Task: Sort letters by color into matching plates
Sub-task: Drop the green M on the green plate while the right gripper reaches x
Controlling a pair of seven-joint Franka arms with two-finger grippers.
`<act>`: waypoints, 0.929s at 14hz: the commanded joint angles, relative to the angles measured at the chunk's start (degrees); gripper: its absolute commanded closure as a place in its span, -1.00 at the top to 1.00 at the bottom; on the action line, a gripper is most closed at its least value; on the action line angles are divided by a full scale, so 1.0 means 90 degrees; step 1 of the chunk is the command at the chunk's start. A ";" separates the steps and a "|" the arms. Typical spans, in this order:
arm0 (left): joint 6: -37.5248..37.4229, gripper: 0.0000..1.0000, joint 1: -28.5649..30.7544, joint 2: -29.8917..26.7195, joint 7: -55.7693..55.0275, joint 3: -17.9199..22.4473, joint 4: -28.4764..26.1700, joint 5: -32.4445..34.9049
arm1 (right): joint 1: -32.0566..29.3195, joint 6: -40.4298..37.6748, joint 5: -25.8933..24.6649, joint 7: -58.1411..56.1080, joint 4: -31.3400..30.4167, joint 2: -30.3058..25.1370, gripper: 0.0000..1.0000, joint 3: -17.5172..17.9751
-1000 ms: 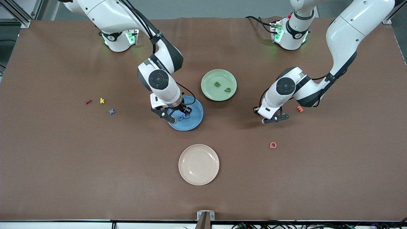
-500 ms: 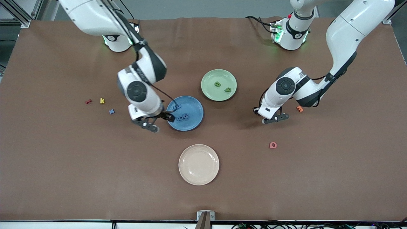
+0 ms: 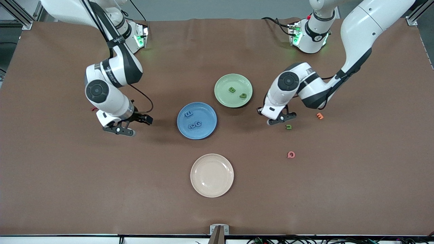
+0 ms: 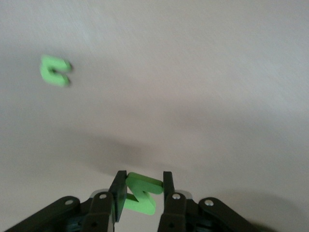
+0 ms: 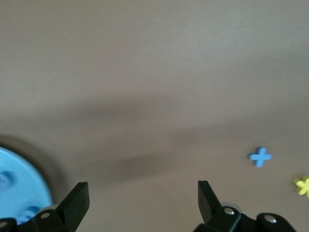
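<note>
The blue plate [image 3: 207, 130] holds three blue letters [image 3: 195, 124]. Two green letters [image 3: 232, 89] lie in the green plate [image 3: 224, 98]. My left gripper [image 3: 282, 119] hangs over bare table beside the green plate, shut on a green letter [image 4: 141, 194]. Another green letter [image 3: 288, 127] lies on the table just beside it, the same green letter [image 4: 55, 71] showing in the left wrist view. My right gripper [image 3: 135, 126] is open and empty, low over the table beside the blue plate toward the right arm's end. A blue cross letter [image 5: 260, 157] lies ahead of it; the arm hides it in the front view.
A cream plate [image 3: 212, 175] sits nearer the front camera than the blue plate. A pink letter [image 3: 291, 155] and an orange letter [image 3: 319, 116] lie toward the left arm's end. A yellow letter [image 5: 302, 186] lies next to the blue cross.
My right gripper opened over the blue plate, left a blue letter there and swung away toward the right arm's end. My left gripper shifted toward the green plate, uncovering the green letter on the table.
</note>
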 commanded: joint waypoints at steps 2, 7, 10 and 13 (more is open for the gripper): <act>-0.0218 -0.61 -0.0439 -0.0081 -0.0560 -0.0218 0.0011 -0.0386 | -0.0752 0.0845 -0.0048 -0.1059 -0.1132 -0.0523 0.99 0.0112; -0.0227 -0.61 -0.1299 0.0085 -0.1333 -0.0170 -0.0038 -0.0376 | -0.1641 0.2076 -0.0048 -0.2300 -0.1816 -0.0426 0.99 0.0112; -0.0227 -0.60 -0.1495 0.0163 -0.1558 -0.0150 -0.0097 -0.0376 | -0.2022 0.2750 -0.0048 -0.2760 -0.2080 -0.0163 0.99 0.0112; -0.0227 -0.14 -0.1584 0.0241 -0.1559 -0.0150 -0.0097 -0.0376 | -0.2043 0.3530 -0.0048 -0.2780 -0.2344 0.0247 0.95 0.0112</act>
